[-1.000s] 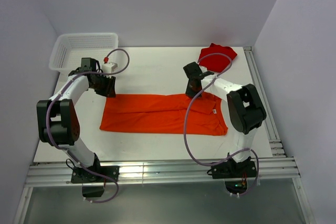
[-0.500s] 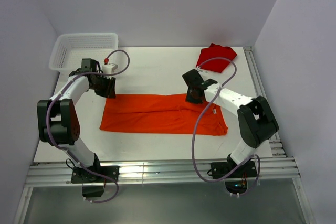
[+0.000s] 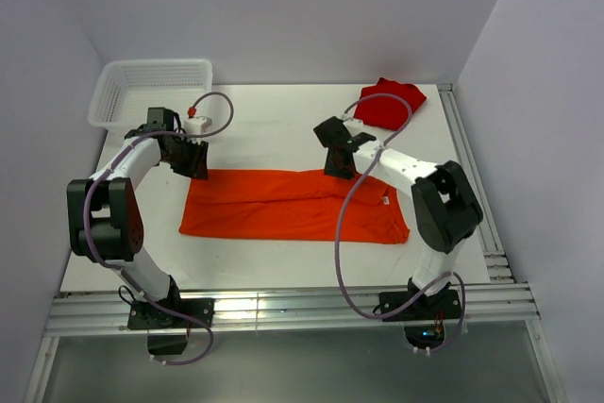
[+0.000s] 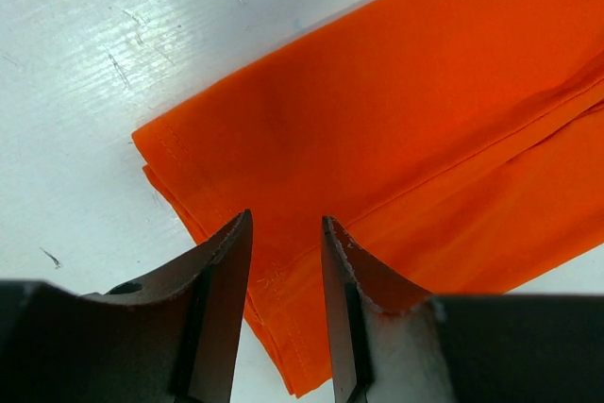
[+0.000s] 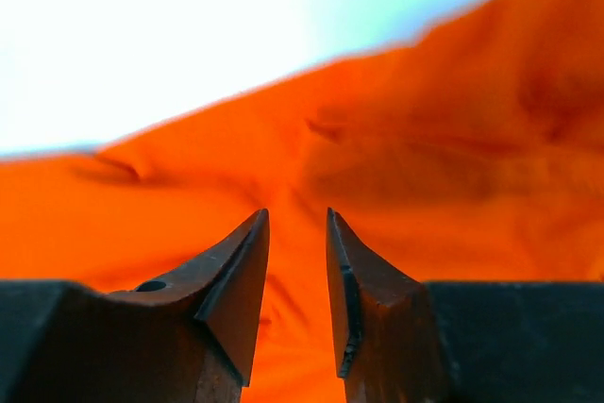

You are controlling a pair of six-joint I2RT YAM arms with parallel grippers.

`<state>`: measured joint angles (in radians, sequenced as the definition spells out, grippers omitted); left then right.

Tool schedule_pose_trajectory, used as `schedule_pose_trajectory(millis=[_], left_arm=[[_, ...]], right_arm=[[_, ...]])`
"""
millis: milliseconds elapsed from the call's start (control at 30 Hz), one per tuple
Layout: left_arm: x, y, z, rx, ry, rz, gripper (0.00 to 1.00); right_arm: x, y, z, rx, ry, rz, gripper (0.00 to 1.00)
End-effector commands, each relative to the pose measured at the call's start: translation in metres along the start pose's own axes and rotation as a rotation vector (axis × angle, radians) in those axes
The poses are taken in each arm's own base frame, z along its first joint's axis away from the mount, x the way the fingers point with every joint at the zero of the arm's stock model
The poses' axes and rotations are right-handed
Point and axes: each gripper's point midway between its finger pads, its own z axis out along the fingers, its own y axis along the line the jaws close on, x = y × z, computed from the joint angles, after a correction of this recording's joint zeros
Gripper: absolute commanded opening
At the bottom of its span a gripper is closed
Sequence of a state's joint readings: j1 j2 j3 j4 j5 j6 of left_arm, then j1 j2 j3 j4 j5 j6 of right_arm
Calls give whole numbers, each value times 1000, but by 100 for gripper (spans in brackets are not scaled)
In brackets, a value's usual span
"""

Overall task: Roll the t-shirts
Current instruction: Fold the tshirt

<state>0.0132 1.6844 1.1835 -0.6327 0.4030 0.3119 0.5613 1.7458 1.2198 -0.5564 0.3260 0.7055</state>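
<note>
In the left wrist view the orange tee (image 4: pixel 406 110) runs off the right and top edges, so only two corners show, and the fingers (image 4: pixel 222 280) are cut off at the bottom. The right wrist view is blurred: folds read as soft smears and the table (image 5: pixel 142 25) is washed out white. From above, the left gripper (image 3: pixel 195 163) hides its own tips and the tee's corner beneath; the right gripper (image 3: pixel 333 169) covers part of the far hem. The label (image 3: pixel 385 199) is too small to read. A cable (image 3: pixel 337 238) crosses the red tee (image 3: pixel 387 115).
</note>
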Motion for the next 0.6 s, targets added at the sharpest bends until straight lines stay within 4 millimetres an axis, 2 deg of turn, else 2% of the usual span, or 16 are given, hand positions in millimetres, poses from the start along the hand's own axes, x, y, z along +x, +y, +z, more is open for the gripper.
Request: schedule_pose_trajectory(millis=[0,33,133,367,567], left_arm=[[-2,-3,-2,2,-12,23,41],[-1,-2,-2,-2,-11,22,41],[0,-1,-3,-6,-8,26,41],[-1,-3,-3,1,-10,26,41],[-4,-3,-4,0,-14,26,41]], right_arm=[[-26,0,10,55,-34,-25,39],[-22,-1,18,73,-14,-34,41],[-30,-7,24,122,-14,-38,42],[-39,-5,25,139,-21,-55,44],[-34,-5,33,137,5,-75,44]])
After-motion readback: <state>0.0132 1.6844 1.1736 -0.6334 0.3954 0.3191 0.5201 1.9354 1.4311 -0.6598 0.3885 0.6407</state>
